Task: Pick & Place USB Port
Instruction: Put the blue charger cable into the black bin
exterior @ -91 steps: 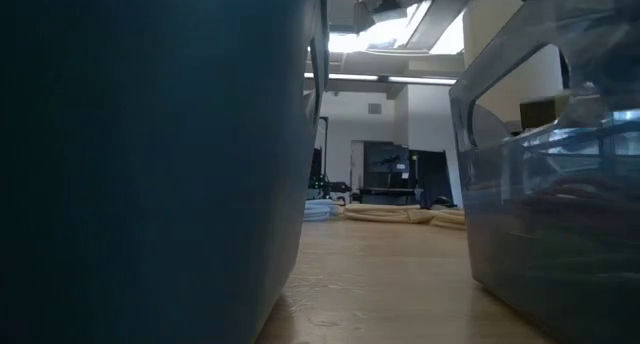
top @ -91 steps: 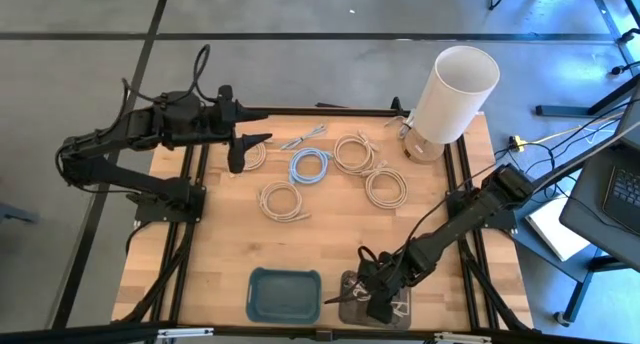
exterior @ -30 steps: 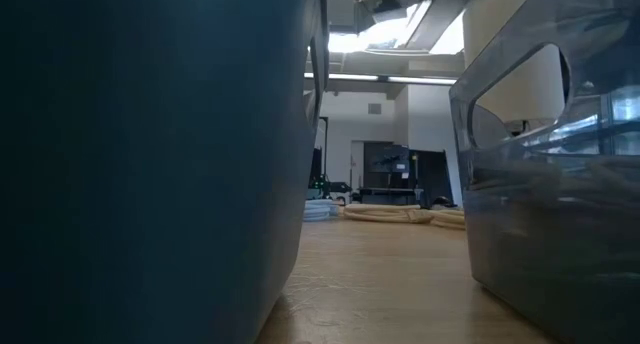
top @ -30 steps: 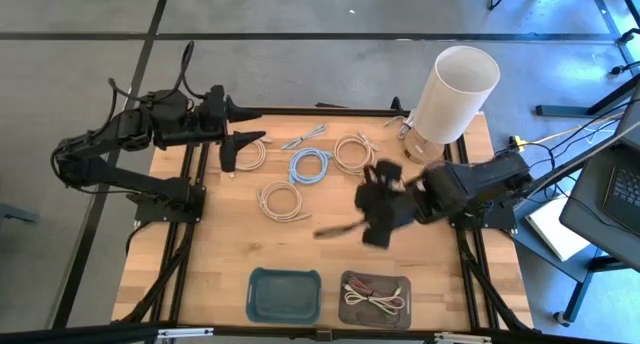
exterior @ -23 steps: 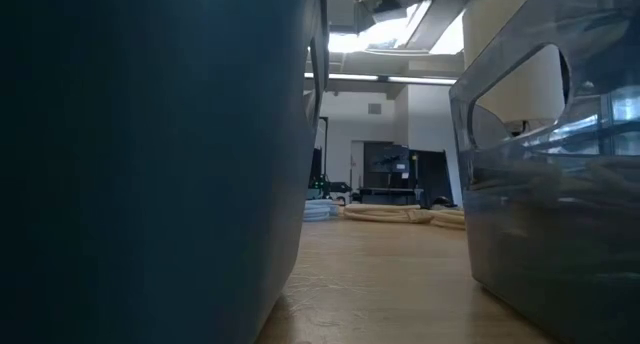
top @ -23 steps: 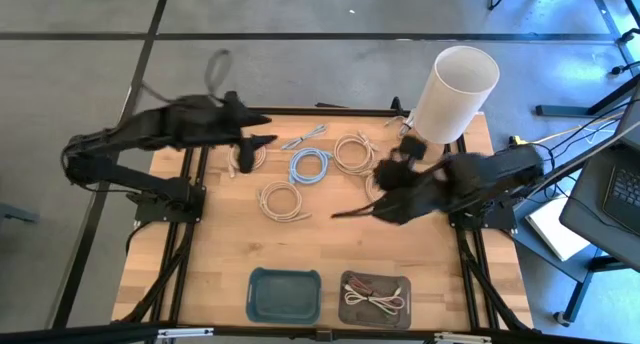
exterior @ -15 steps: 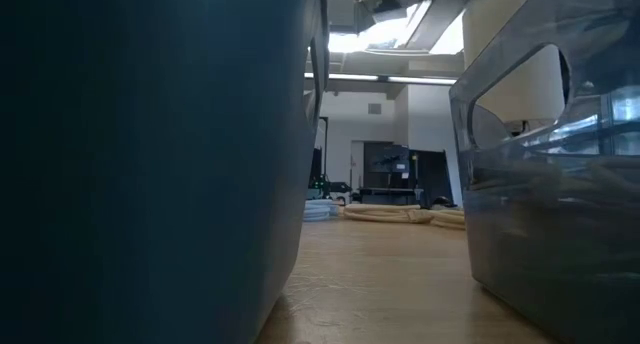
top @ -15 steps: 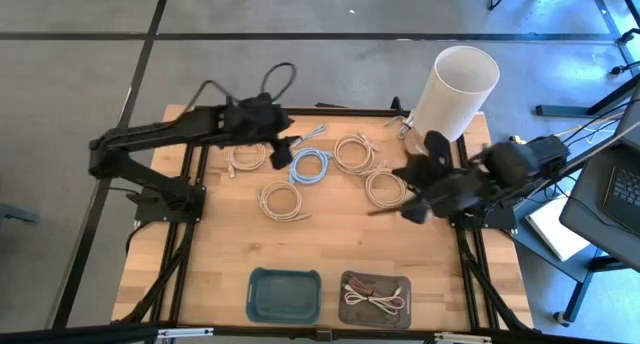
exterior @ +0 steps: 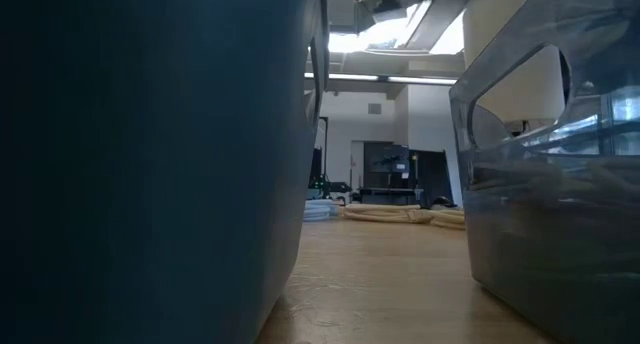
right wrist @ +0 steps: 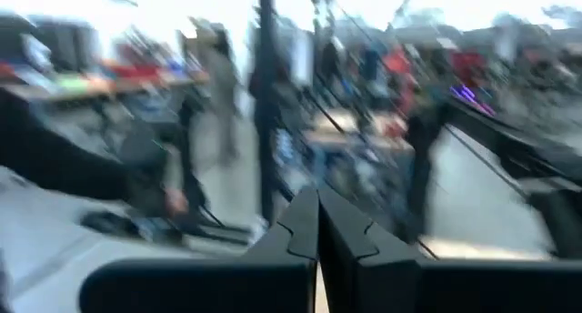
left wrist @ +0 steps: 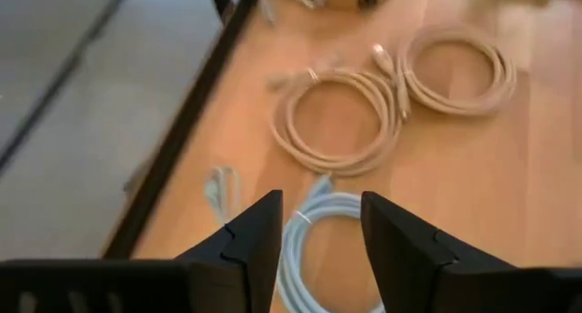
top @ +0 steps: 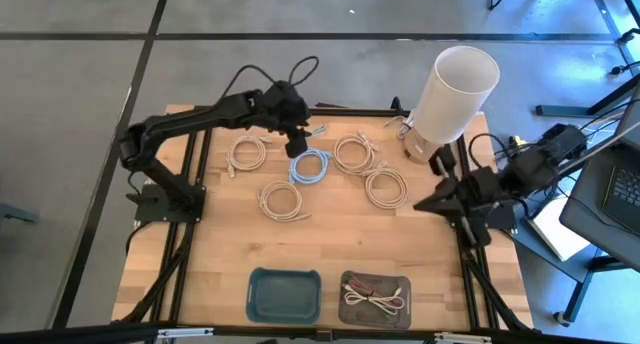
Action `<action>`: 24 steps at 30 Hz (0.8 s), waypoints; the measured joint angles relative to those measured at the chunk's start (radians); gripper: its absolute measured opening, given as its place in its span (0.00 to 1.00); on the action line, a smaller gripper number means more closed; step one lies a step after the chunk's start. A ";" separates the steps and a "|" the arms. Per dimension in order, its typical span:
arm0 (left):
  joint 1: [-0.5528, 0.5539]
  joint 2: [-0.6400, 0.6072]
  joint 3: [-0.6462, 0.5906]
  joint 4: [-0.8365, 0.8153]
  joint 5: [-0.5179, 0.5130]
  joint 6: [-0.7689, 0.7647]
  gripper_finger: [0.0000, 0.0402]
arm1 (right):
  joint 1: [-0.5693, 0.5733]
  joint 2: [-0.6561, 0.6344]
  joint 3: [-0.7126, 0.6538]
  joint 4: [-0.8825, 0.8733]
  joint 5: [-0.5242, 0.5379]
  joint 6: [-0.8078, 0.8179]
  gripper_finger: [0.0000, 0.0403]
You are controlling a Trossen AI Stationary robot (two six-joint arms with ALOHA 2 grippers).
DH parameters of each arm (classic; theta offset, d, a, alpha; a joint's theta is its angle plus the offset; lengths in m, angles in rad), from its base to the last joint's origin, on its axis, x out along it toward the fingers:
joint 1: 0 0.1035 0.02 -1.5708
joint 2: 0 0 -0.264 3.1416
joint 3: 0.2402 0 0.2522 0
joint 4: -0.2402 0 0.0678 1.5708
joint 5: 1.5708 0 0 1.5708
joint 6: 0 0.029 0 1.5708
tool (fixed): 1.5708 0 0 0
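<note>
From above, the left gripper (top: 297,144) hangs over the far side of the table (top: 230,244), just above the blue cable (top: 310,166), fingers apart. The right gripper (top: 420,205) sits at the table's right edge, fingers pressed together, empty. A white cable (top: 378,302) lies in the clear bin (top: 374,297), stretched left to right, beside the blue bin (top: 284,294).

The low view shows only both bins close up, with cable coils far behind.

The left wrist view alone shows the blue cable's loop between the parted fingers (left wrist: 255,240), tan coils (left wrist: 341,120) beyond.

The right wrist view shows closed fingers (right wrist: 300,231) against the blurred room.
</note>
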 joint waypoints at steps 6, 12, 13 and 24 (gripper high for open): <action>0.059 0.073 -0.078 0.018 0.092 0.030 0.34 | -0.021 -0.088 -0.216 0.281 0.006 0.034 0.00; 0.129 0.079 -0.278 0.208 0.097 -0.040 0.33 | -0.025 -0.082 -0.196 0.284 0.042 0.004 0.00; 0.140 0.079 -0.297 0.243 0.107 -0.058 0.34 | -0.031 -0.082 -0.193 0.284 0.055 -0.007 0.00; 0.165 0.163 -0.318 0.392 0.134 -0.058 0.34 | -0.121 -0.067 -0.189 0.262 0.056 0.029 0.08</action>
